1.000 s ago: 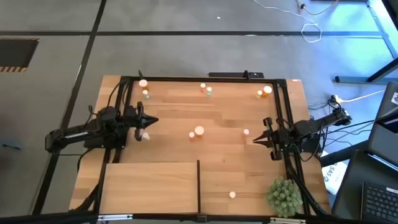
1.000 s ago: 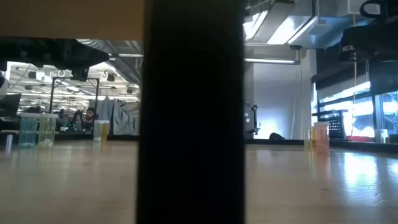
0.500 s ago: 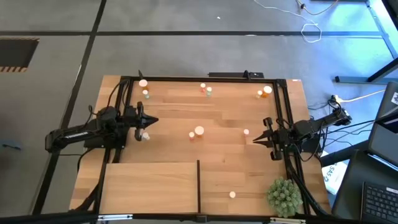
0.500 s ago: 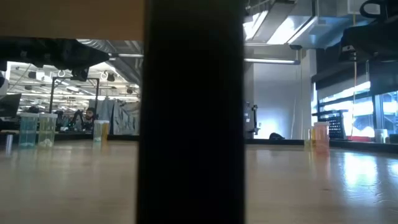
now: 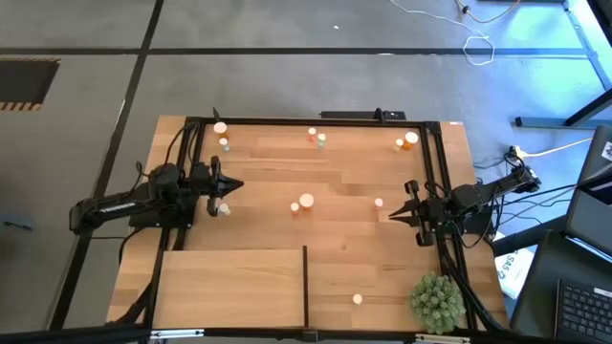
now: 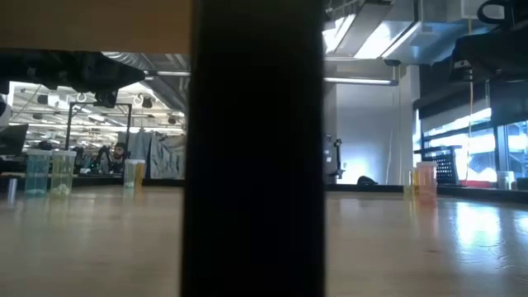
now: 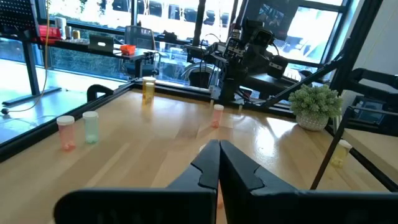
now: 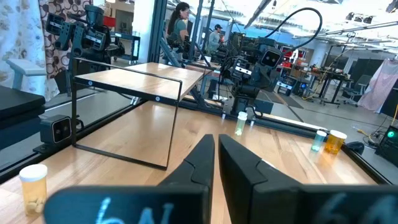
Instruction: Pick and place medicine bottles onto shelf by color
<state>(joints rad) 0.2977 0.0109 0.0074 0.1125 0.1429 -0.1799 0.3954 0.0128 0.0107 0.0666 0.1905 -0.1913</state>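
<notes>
Small white-capped medicine bottles stand scattered on the planked table: an orange and a greenish one (image 5: pixel 316 138) at the far edge, two (image 5: pixel 222 136) at the far left, two orange ones (image 5: pixel 406 141) at the far right, two (image 5: pixel 302 203) mid-table, one (image 5: pixel 379 203) near the right arm, one (image 5: pixel 357 299) at the near right. The shelf (image 5: pixel 234 287), a pale board with a dark divider (image 5: pixel 305 285), sits at the near left. My left gripper (image 5: pixel 239 186) is shut at the left edge, and my right gripper (image 5: pixel 390 216) is shut at the right edge. Both are empty.
A spiky green plant ball (image 5: pixel 438 301) sits at the near right corner. A dark frame (image 5: pixel 316 121) runs around the table. In the low view a dark upright post (image 6: pixel 252 148) blocks the middle, with bottles (image 6: pixel 49 172) standing far off on the left.
</notes>
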